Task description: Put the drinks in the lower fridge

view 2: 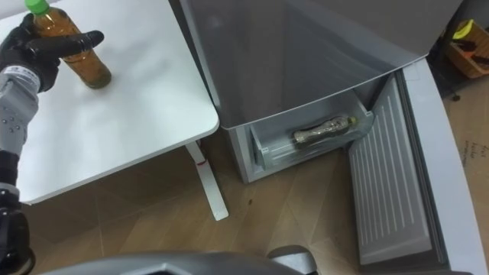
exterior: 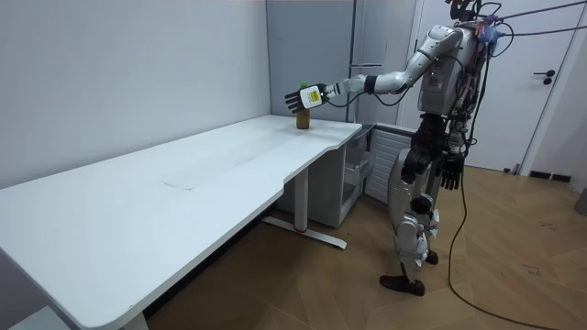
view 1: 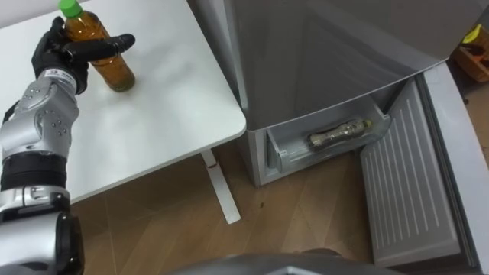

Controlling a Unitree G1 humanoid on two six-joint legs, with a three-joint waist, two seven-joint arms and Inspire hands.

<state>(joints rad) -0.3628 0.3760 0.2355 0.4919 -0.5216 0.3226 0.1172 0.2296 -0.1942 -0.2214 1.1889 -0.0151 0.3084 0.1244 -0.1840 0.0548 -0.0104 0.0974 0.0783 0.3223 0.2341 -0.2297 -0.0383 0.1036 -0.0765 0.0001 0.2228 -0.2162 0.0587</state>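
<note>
1. Fingers (view 1: 107, 44) of the left hand (view 1: 57, 50) are open round the upper body of a bottle (view 1: 116, 72); the black hand is not yet closed on it just below the neck.
2. That bottle stands upright on the white bench (view 1: 160, 114), its base on the top; it is to the left of the fridge (view 1: 321, 61), on the part of the bench that runs up beside the fridge's side wall.
3. It is a slim, clear plastic bottle with rounded shoulders; amber-brown liquid fills it almost to the neck; a bright green cap (view 1: 69, 8) closes it; the lower half shows free below the hand.
4. At the foot of the fridge the drawer (view 1: 284, 153) is pulled out; the lower door (view 1: 405, 191) stands swung open to the right of the fridge, its ribbed inner face showing.
5. Inside the drawer a second bottle (view 1: 341, 134) lies on its side, lengthways along the drawer's front wall; it is clear with dark brownish contents, and it is apart from both hands.
6. In the room view the robot stands upright on the wooden floor just in front of the fridge; its left arm reaches out level across the bench corner nearest the fridge; the right hand (exterior: 449, 172) hangs at its hip, on the side away from the bench.
</note>
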